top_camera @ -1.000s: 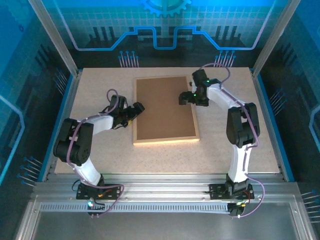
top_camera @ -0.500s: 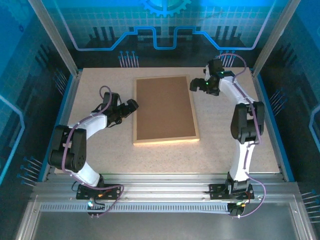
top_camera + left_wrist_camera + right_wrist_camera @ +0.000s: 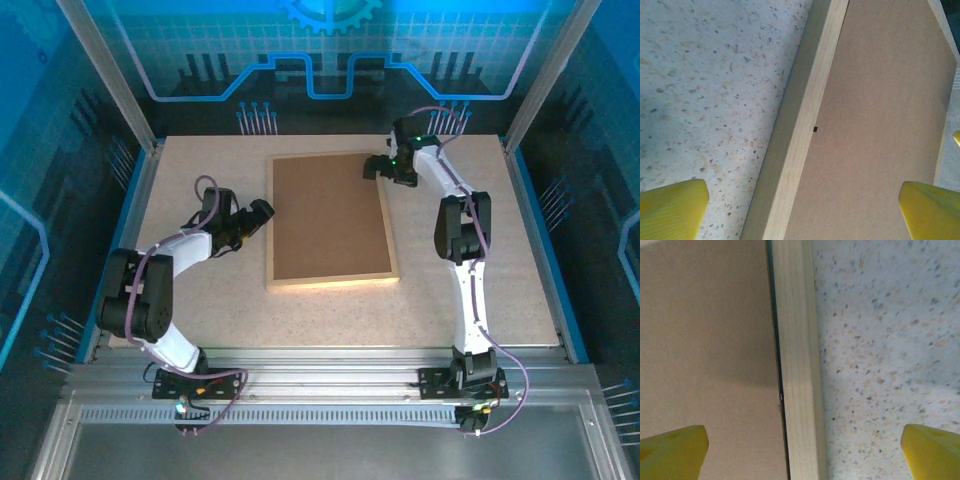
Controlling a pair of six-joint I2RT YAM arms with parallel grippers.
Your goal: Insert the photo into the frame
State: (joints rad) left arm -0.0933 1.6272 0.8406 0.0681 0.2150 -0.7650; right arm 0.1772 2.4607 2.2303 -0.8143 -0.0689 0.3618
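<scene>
Top external view: the frame point(image 3: 330, 281) lies flat on the surface point(image 3: 300, 315), backing board point(image 3: 328, 215) up, long axis running away from my bases; left claw point(image 3: 262, 212) gapes astride its left rail, right claw point(image 3: 372, 168) astride its right rail's far end; the photo's whereabouts I cannot tell.

The frame point(image 3: 330, 281) lies on the table point(image 3: 300, 320), backing board point(image 3: 330, 215) inside.

Wooden frame point(image 3: 330, 281) flat on speckled table point(image 3: 300, 318)
</scene>
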